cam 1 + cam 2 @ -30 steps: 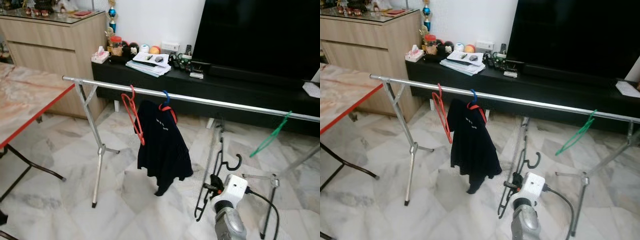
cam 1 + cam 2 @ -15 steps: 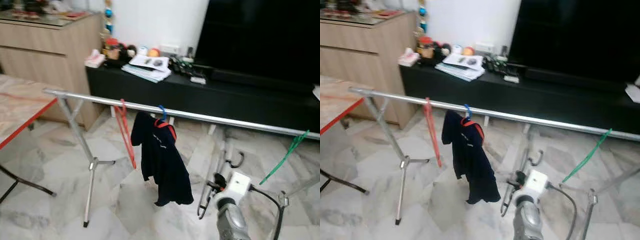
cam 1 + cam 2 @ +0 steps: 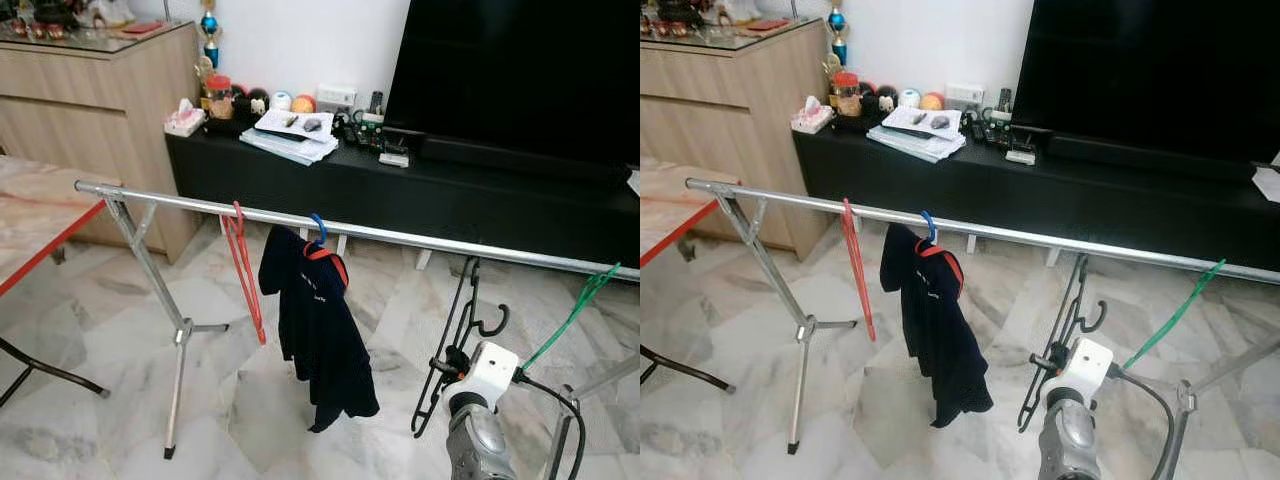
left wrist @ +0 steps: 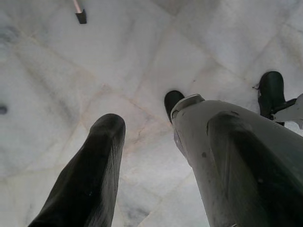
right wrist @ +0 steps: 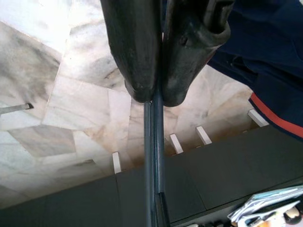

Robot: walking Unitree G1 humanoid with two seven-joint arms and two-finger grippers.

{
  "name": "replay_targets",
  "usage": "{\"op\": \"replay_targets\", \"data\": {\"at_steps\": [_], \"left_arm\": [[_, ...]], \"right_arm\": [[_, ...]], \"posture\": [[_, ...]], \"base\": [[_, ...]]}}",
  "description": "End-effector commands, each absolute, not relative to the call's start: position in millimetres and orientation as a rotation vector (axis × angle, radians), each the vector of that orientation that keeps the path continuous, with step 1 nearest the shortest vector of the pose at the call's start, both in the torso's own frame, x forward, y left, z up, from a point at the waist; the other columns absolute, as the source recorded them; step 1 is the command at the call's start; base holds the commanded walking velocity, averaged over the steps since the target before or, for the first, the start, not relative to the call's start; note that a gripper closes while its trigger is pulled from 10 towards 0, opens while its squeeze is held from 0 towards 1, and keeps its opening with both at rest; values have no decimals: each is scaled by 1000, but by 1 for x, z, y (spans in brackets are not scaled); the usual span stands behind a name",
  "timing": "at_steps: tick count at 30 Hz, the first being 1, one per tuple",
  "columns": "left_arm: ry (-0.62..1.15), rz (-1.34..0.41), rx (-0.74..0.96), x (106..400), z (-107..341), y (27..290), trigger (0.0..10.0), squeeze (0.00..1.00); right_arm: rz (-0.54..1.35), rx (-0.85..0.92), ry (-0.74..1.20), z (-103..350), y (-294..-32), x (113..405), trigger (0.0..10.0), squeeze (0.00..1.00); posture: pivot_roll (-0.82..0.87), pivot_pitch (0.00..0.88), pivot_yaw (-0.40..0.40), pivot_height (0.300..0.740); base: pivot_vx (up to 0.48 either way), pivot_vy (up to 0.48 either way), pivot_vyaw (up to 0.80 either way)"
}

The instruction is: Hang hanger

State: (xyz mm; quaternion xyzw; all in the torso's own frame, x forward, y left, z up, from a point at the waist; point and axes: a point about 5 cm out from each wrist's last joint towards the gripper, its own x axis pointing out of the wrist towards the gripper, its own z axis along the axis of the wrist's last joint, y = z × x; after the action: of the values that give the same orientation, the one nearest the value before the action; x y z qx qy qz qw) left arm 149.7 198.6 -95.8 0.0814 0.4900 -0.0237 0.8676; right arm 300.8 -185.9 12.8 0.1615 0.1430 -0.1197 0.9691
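A silver clothes rail (image 3: 400, 237) crosses the room on folding legs. On it hang a red hanger (image 3: 245, 275), a navy garment (image 3: 318, 330) on a blue-hooked hanger, and a green hanger (image 3: 575, 310) at the right. My right gripper (image 3: 447, 366) is shut on a black hanger (image 3: 452, 330), holding it upright with its top just under the rail and its hook (image 3: 492, 325) pointing right. In the right wrist view both fingers (image 5: 137, 56) pinch the thin black hanger bar (image 5: 154, 156). My left gripper (image 4: 142, 156) hangs open over the marble floor.
A marble table with a red edge (image 3: 40, 235) stands at the left. Behind the rail, a black TV console (image 3: 420, 195) carries papers and small items under a large TV (image 3: 520, 75). A wooden cabinet (image 3: 90, 90) is at back left. The rack's leg (image 3: 178, 335) stands nearby.
The camera has shifted. My right gripper has moved the black hanger, and its top is now just under the rail.
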Motion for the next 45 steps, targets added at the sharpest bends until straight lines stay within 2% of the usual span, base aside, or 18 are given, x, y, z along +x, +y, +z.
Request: {"op": "replay_targets", "data": {"at_steps": [1,6,24,33,45], "left_arm": [[1085,-72,175,136,-102,193,10000,0],[1086,-77,184,135,-103,193,10000,0],[1083,-67,184,133,-102,203,10000,0],[1061,-79,163,137,-100,201,10000,0],[1085,-97,154,126,-105,191,10000,0]], "right_arm": [[-258,332,320,7,-187,296,10000,0],[-261,330,324,6,-187,296,10000,0],[-271,326,330,7,-186,297,10000,0],[-278,325,318,8,-185,298,10000,0],[-333,322,253,12,-188,296,10000,0]], "posture": [[-10,47,-58,740],[-8,52,-56,740],[-4,67,-58,740],[-2,75,-61,740],[-2,80,-65,740]], "base": [[0,0,0],[0,0,0],[359,0,0],[0,0,0],[0,0,0]]}}
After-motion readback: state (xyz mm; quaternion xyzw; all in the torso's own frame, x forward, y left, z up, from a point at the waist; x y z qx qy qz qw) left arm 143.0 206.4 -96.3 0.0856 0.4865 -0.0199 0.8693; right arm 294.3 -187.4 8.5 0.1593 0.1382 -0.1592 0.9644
